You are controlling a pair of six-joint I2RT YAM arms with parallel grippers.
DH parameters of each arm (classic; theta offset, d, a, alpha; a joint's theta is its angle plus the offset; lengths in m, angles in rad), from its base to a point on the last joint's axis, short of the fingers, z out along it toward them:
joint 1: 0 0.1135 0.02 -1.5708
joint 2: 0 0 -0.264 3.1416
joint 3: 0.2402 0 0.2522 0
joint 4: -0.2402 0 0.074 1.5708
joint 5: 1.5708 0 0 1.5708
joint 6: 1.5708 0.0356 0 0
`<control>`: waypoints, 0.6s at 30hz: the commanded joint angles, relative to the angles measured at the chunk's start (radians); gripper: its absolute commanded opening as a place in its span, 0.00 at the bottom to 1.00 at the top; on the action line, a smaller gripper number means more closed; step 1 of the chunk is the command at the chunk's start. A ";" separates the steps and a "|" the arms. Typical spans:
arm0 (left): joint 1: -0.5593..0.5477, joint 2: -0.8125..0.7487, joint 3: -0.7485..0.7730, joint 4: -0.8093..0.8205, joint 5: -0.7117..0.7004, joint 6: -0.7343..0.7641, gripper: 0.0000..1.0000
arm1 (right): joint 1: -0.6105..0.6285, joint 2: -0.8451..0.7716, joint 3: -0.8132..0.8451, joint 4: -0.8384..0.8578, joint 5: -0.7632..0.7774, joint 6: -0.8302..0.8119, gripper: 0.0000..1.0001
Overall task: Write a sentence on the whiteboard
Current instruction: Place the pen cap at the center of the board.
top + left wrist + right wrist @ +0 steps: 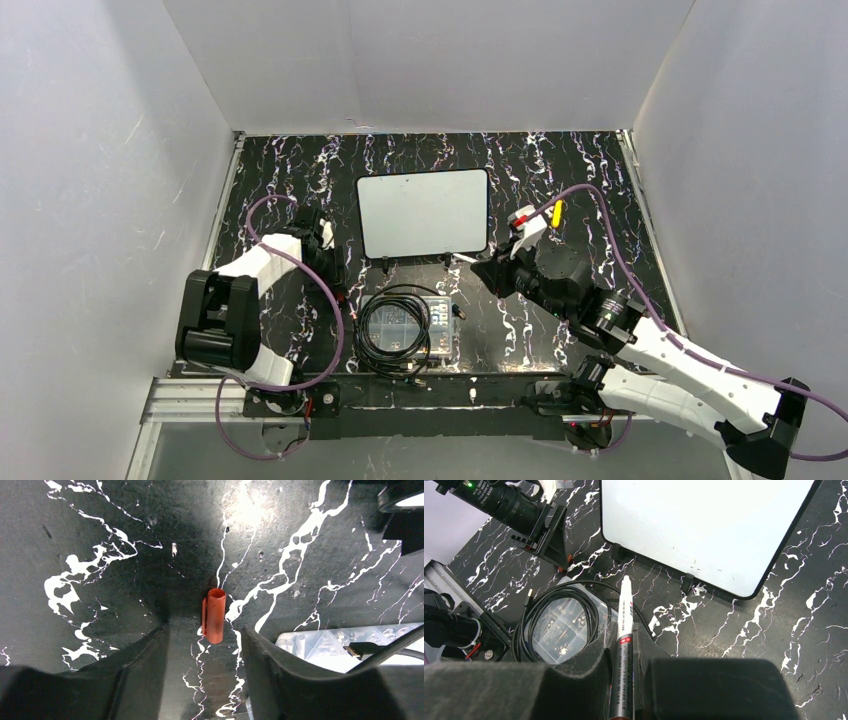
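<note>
One whiteboard (423, 213), upper centre of the top view, on the marbled worktop (560, 170). One left gripper (205, 630), released, jaws apart either side of a red cap (215, 615) lying flat. One right gripper (621, 650), clenched on a marker (625, 615), tip pointing toward the whiteboard.

Plain white walls (430, 60) enclose a black, white-veined table (600, 170), possibly marble-patterned

The black marbled table (560, 170) bears the whiteboard (423, 212), a clear box (440, 322) and a red cap (215, 615).
</note>
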 commanded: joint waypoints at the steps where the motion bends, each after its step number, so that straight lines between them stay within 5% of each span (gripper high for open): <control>1: 0.005 -0.043 0.036 -0.034 -0.005 0.004 0.56 | 0.003 0.002 0.002 0.054 0.001 0.005 0.01; 7: 0.009 -0.291 0.015 0.046 -0.031 0.019 0.82 | 0.003 0.021 0.027 0.070 0.001 -0.002 0.01; 11: 0.020 -0.368 0.062 0.129 0.148 0.018 0.84 | 0.003 0.082 0.085 0.078 0.010 -0.014 0.01; 18: 0.039 -0.284 0.198 0.407 0.352 -0.001 0.83 | 0.004 0.234 0.132 0.233 0.022 0.001 0.01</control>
